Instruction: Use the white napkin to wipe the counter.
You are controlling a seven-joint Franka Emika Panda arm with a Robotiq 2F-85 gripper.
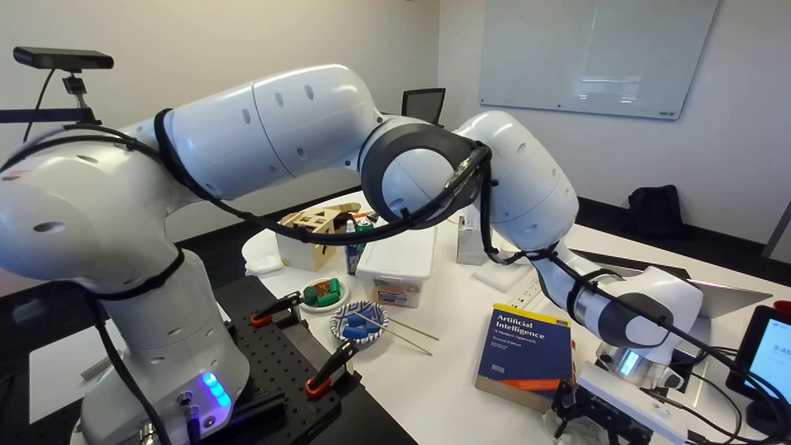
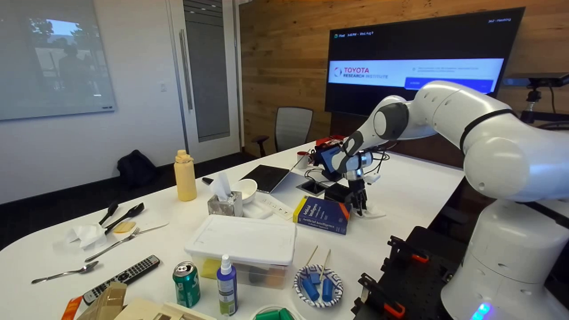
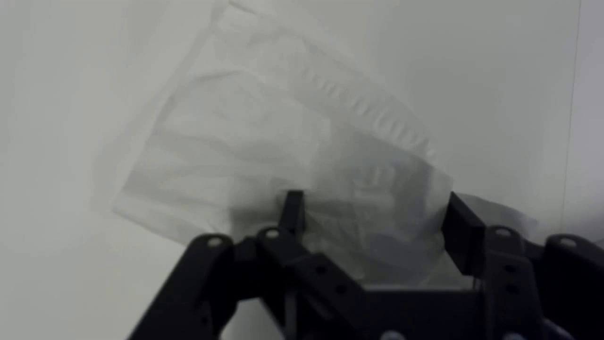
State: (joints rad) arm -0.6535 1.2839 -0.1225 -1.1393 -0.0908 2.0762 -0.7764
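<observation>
In an exterior view the arm [image 2: 449,113] is reached leftward from its base [image 2: 489,249] and bent downward; the gripper [image 3: 375,217] is pointed at the counter [image 2: 413,191], its jaws set well apart, with the creased napkin [image 3: 264,137] spread on the counter beneath and between them. At the far side a wooden wall [image 2: 284,62] and a screen [image 2: 415,53] are seen. Bare counter is shown on the right up to its edge, while the book [image 2: 324,216] is set just left of the gripper.

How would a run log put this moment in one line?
gripper: open at napkin; napkin: lying on counter, near book; grasp: none
</observation>
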